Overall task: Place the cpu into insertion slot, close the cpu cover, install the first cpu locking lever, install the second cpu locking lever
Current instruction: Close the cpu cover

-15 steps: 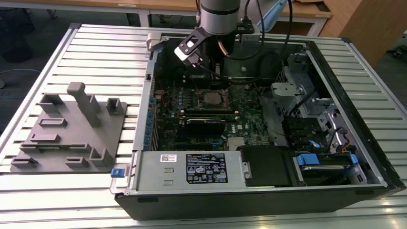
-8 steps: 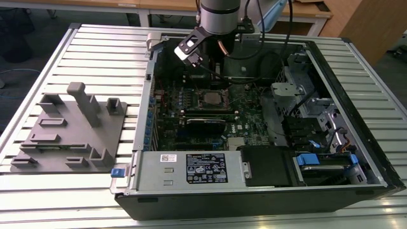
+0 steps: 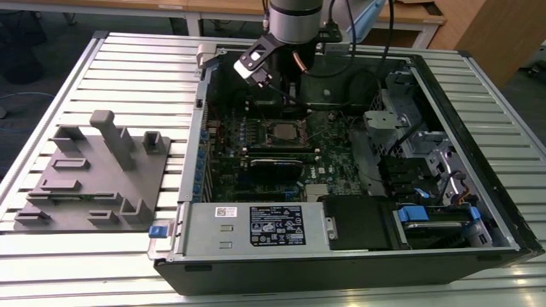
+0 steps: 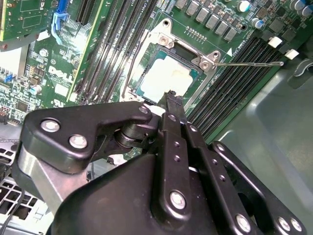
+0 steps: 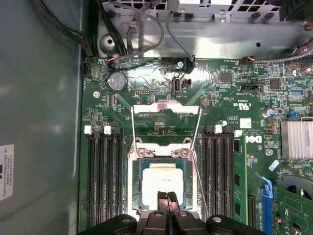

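Open PC case [image 3: 477,147] lay on slatted worktop [image 3: 137,70], with a grey fixture tray [image 3: 94,179] on the worktop at the exterior view's left. The arm [image 3: 295,19] reached down into the case over the green motherboard [image 5: 230,98]. The cpu [image 5: 164,182] already sat flat inside the insertion slot [image 5: 161,149], pale metal top facing up, between 2 banks of long black memory slots [image 5: 105,176]. The cpu cover [image 5: 166,106] was swung open, off the socket on its far side, with the board showing through its window. 1 thin wire locking lever [image 4: 247,63] stuck out sideways from the socket corner, unlatched. The gripper [image 5: 167,198] was closed, its 2 fingertips [image 4: 172,98] pressed together with nothing held, a little above the cpu, not touching it.
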Controlling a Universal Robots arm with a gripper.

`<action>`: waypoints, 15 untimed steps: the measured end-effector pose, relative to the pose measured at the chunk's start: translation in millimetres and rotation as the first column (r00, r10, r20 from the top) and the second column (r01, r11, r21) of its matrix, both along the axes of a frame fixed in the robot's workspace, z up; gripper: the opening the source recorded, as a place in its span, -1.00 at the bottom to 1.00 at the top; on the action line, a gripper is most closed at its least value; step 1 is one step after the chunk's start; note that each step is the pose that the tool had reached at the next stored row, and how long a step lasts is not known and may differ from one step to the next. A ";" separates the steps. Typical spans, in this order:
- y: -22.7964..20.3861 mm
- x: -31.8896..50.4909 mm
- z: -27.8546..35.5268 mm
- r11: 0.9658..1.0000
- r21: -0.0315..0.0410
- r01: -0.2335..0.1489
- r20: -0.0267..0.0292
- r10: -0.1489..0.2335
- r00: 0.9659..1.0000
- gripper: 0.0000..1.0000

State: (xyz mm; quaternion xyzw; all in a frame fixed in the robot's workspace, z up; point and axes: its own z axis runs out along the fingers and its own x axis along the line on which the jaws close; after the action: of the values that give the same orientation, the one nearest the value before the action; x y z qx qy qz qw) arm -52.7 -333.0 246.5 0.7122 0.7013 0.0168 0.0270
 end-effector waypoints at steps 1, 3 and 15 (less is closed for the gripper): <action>0.0 0.0 0.3 1.000 0.000 0.000 0.000 0.000 1.000 -0.80; 0.0 0.0 0.9 1.000 0.000 0.000 0.000 0.000 1.000 -0.80; 0.0 0.0 1.5 1.000 0.000 0.000 0.000 0.000 1.000 -0.80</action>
State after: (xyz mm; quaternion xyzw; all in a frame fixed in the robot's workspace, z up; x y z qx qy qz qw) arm -52.6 -332.9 248.0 0.7122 0.7013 0.0168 0.0269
